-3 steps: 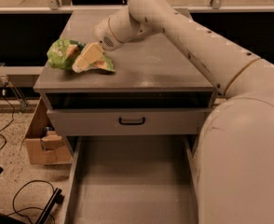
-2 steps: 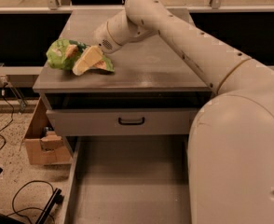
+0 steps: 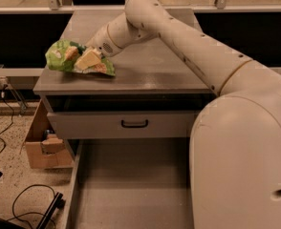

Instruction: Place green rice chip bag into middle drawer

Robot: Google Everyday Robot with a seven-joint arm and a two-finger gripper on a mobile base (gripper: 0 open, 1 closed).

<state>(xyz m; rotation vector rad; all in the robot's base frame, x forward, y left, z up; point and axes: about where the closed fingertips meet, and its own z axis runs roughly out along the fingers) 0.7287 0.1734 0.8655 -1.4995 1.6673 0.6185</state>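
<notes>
The green rice chip bag (image 3: 64, 56) lies crumpled at the left end of the grey cabinet top (image 3: 150, 68). My gripper (image 3: 89, 60) is at the end of the white arm and rests down on the bag's right half, covering part of it. The middle drawer (image 3: 131, 185) is pulled out wide below, showing a flat grey floor and low side walls, with nothing in it. My arm's large white body hides the drawer's right side.
A closed grey drawer front with a black handle (image 3: 135, 123) sits above the open drawer. A cardboard box (image 3: 42, 147) stands on the speckled floor at the left. Black cables (image 3: 28, 206) lie at the lower left. A railing runs behind the cabinet.
The arm has shifted slightly. The gripper stays on the bag, and the bag has not visibly moved on the cabinet top.
</notes>
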